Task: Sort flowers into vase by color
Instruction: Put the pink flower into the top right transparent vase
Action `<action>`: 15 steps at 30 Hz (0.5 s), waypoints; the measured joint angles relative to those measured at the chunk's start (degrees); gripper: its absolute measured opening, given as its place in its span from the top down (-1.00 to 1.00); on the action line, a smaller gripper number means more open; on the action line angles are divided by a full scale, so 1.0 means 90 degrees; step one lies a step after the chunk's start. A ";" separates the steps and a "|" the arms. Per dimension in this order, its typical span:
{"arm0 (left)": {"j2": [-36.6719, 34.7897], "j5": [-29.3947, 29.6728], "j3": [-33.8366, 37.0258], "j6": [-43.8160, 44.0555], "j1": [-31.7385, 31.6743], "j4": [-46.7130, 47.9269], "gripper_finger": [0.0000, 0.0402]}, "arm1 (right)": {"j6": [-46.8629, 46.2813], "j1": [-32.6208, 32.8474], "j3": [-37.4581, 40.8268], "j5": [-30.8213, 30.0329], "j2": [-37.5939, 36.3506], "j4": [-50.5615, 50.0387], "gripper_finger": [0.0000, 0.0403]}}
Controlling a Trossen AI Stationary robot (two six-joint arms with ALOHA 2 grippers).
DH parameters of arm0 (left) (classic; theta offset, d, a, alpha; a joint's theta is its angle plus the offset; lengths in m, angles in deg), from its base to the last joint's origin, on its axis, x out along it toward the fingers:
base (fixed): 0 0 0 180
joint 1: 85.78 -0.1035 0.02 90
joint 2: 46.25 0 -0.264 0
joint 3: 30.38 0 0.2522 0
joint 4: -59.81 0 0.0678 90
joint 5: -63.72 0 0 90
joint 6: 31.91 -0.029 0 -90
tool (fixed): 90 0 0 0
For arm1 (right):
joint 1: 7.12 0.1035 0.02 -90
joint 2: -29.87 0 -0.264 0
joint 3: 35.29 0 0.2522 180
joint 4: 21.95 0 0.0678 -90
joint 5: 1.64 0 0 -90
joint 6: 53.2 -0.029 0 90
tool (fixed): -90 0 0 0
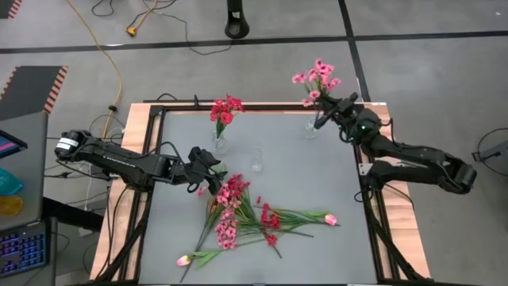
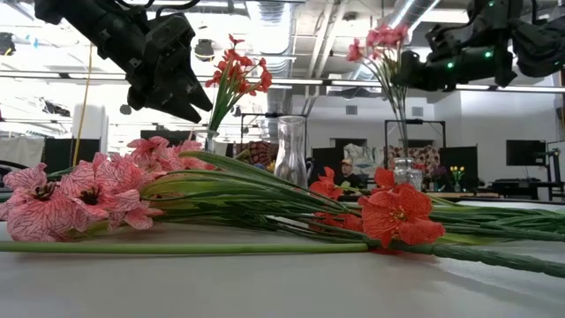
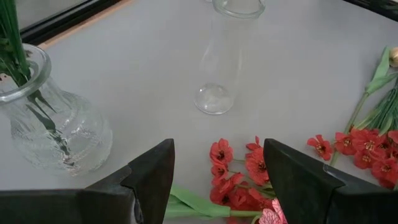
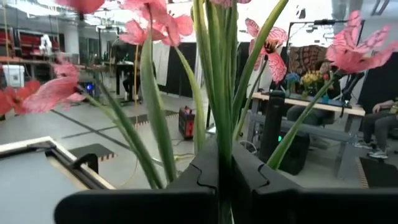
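Note:
Red, pink and pale-bud flowers [image 1: 238, 216] lie in a pile on the grey table, near its near edge. My left gripper [image 1: 210, 168] hovers open above the pile's far end, with red blossoms [image 3: 233, 168] under its gap [image 3: 217, 162]. A glass vase [image 1: 218, 144] toward the far edge holds red flowers [image 1: 225, 107]. An empty slim vase [image 1: 257, 159] stands beside it. At the far right corner my right gripper [image 1: 321, 117] is shut on a pink spray [image 1: 317, 79] above a third vase [image 1: 309, 129]. My right gripper pinches the pink spray's green stems [image 4: 217, 146] between its two shut fingers, coming level from the table's right side and lying across them. The spray stands upright, with blossoms above the fingers. Its stems [image 2: 397, 132] run down into the small vase [image 2: 403, 170].
The table has a raised wooden and black frame [image 1: 151, 107] all round. Two pale buds [image 1: 330, 219] [image 1: 183, 260] lie at the edges of the pile. Bare grey surface [image 1: 309, 175] lies between the vases and the pile. A person [image 2: 346, 173] sits in the room behind.

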 joint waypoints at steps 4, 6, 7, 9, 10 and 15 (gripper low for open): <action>0.0000 0.0000 0.0002 -0.0110 0.0000 0.0000 -0.16 | 0.0001 0.0000 0.0000 -0.0002 0.0021 -0.0042 0.73; 0.0000 0.0001 0.0002 -0.0111 0.0000 0.0000 -0.16 | 0.0006 0.0000 0.0000 -0.0005 0.0016 -0.0043 0.71; 0.0000 0.0000 0.0002 -0.0112 0.0000 0.0000 -0.16 | 0.0022 0.0000 0.0000 -0.0005 0.0014 -0.0045 0.71; 0.0000 0.0000 0.0002 -0.0112 0.0000 0.0001 -0.16 | 0.0255 0.0000 0.0000 -0.0009 0.0014 -0.0052 0.70; 0.0000 0.0000 0.0002 -0.0112 0.0000 0.0001 -0.16 | 0.0370 0.0000 0.0000 -0.0010 0.0014 -0.0052 0.70; 0.0000 -0.0023 0.0002 -0.0112 0.0000 0.0000 -0.16 | 0.0487 0.0000 0.0000 -0.0010 0.0000 -0.0216 0.70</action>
